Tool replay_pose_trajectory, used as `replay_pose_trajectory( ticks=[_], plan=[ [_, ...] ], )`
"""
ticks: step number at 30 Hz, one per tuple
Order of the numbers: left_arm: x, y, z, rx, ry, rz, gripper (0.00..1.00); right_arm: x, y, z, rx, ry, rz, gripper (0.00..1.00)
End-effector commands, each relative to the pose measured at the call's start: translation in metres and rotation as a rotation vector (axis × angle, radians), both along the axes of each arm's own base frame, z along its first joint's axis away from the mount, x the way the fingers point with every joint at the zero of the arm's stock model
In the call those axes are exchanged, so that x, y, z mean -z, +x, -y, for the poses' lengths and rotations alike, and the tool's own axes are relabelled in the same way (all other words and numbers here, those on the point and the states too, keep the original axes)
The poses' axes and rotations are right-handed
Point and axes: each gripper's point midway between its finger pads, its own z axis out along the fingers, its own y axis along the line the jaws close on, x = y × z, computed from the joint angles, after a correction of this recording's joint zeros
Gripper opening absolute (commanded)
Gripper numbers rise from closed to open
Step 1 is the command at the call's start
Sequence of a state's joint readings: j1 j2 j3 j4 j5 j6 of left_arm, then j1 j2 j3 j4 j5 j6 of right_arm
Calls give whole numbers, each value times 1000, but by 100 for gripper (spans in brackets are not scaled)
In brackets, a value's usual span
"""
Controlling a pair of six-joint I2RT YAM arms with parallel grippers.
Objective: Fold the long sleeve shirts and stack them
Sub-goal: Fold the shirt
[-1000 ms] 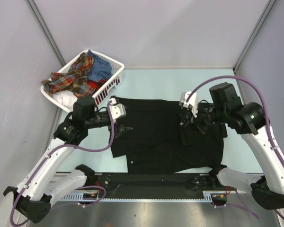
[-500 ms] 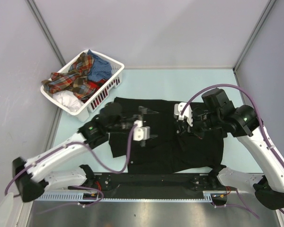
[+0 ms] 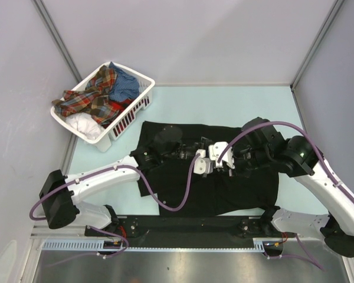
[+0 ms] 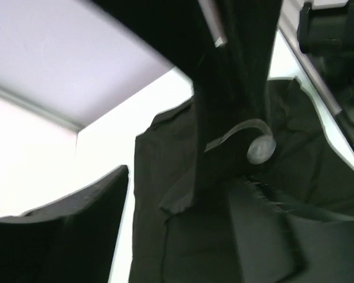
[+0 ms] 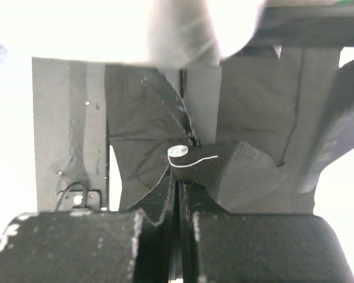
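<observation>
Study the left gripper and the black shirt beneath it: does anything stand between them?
Nothing visible does. The left gripper hovers directly over the black shirt, jaws apart, beside the right gripper, which pinches a raised fold of the same shirt.

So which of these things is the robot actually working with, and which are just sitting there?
Part of the job: black shirt, spread flat; plaid garment, blue garment and white garment, probably awaiting their turn.

Just there: white basket holding those three; table.
</observation>
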State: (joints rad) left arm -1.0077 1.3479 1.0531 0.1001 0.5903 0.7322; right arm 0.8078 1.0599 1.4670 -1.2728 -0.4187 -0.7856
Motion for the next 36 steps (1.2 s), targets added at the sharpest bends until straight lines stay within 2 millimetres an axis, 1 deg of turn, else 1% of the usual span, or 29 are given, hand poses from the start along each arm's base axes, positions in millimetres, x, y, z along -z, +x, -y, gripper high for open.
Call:
replay_pose_trajectory(
  ticks=[1, 2, 3, 5, 6, 7, 9, 10, 11, 12, 13, 14, 15, 16, 17, 18, 19, 21, 23, 25, 26, 27, 28, 29, 30, 31, 33, 34, 36],
  plan=[
    [-21, -21, 10, 80, -77, -40, 64, -10, 13, -3, 29, 30, 99, 0],
    [-12, -27, 8, 104, -62, -64, 64, -12, 18, -3, 40, 35, 124, 0],
    [-9, -32, 8, 117, -56, -75, 63, -13, 19, -2, 46, 39, 132, 0],
    [-4, -39, 7, 140, -55, -109, 54, -17, 21, -1, 54, 53, 162, 0],
    [-3, -42, 8, 142, -56, -127, 46, -19, 21, 0, 58, 58, 169, 0],
    [-5, -43, 9, 145, -67, -141, 30, -21, 21, 1, 62, 69, 182, 0],
    [-3, -43, 9, 116, -72, -222, 2, -26, 26, 4, 110, 84, 197, 1],
    [-9, -41, 10, 102, -100, -241, 0, -29, 31, 7, 149, 93, 205, 6],
    [-7, -43, 7, 82, -105, -312, 0, -36, 38, 12, 198, 115, 240, 12],
    [-13, -36, 8, 36, -145, -321, 0, -40, 42, 15, 264, 140, 231, 35],
    [-15, -32, 6, 5, -164, -345, 0, -50, 52, 20, 329, 180, 263, 54],
    [-13, -29, 5, -33, -173, -407, 0, -58, 58, 31, 405, 210, 290, 70],
    [-19, -25, 4, -60, -202, -416, 0, -61, 61, 36, 454, 236, 287, 86],
    [-21, -14, 2, -128, -226, -433, 0, -65, 62, 41, 489, 255, 290, 91],
    [-20, -10, 0, -157, -240, -478, 0, -67, 71, 52, 561, 271, 299, 97],
    [-24, -4, -1, -181, -259, -496, 0, -70, 73, 58, 609, 297, 289, 100],
    [-26, 3, -2, -217, -277, -512, 0, -71, 78, 64, 646, 305, 282, 100],
    [-32, 7, -3, -235, -305, -552, 0, -69, 87, 76, 719, 329, 236, 100],
    [-36, 7, -3, -231, -322, -551, 0, -62, 93, 84, 777, 372, 141, 100],
    [-42, 9, -3, -225, -342, -540, 0, -49, 101, 90, 825, 386, 48, 100],
    [-45, 13, -5, -231, -354, -542, 0, -48, 99, 85, 791, 422, -9, 100],
    [-46, 14, -6, -230, -361, -563, 0, -46, 106, 99, 842, 443, -39, 100],
    [-47, 15, -7, -228, -365, -575, 0, -43, 107, 94, 806, 493, -130, 100],
    [-47, 17, -8, -225, -367, -575, 0, -43, 108, 95, 796, 521, -170, 100],
    [-48, 18, -9, -222, -374, -572, 0, -42, 114, 105, 822, 551, -206, 99],
    [-49, 20, -10, -226, -378, -570, 0, -41, 113, 98, 770, 593, -302, 98],
    [-48, 22, -12, -226, -384, -567, 0, -38, 115, 99, 735, 629, -375, 95],
    [-49, 21, -12, -221, -385, -566, 0, -34, 113, 94, 704, 653, -449, 94],
    [-46, 22, -13, -220, -384, -563, 0, -34, 111, 89, 670, 674, -492, 93]
  ],
)
